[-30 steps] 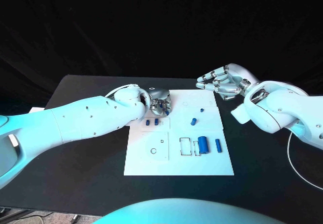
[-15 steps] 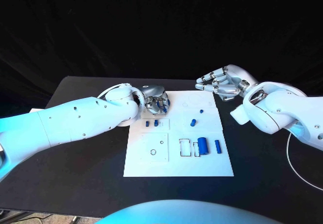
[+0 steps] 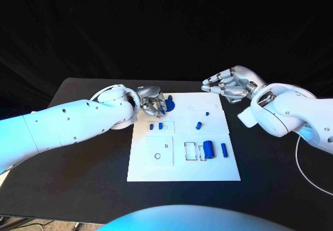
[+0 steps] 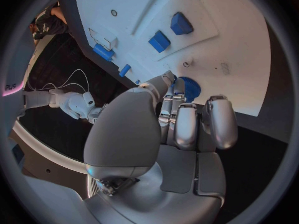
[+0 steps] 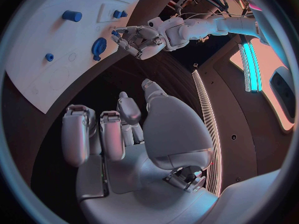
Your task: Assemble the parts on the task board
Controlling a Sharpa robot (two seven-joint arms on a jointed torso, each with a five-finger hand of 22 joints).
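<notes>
1. Head view: my left hand (image 3: 152, 104) sits at the task board's (image 3: 184, 171) far left corner, fingertips at a blue gear (image 3: 170, 104) lying flat there. My right hand (image 3: 227, 84) hovers off the far right corner, fingers loosely curled, holding nothing. A blue cylinder (image 3: 209, 149) lies by a rectangular outline, long axis near-to-far.
2. Left wrist view: my fingers (image 4: 187, 127) pinch a small blue piece beside the toothed gear (image 4: 191, 89).
3. Right wrist view: right hand (image 5: 124, 134) empty, fingers apart; gear (image 5: 99, 47) flat on the board (image 5: 44, 84).

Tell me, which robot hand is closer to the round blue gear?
Left. The left hand is right beside the blue gear, fingertips at its edge. The right hand hovers off the task board's far right corner, holding nothing.
</notes>
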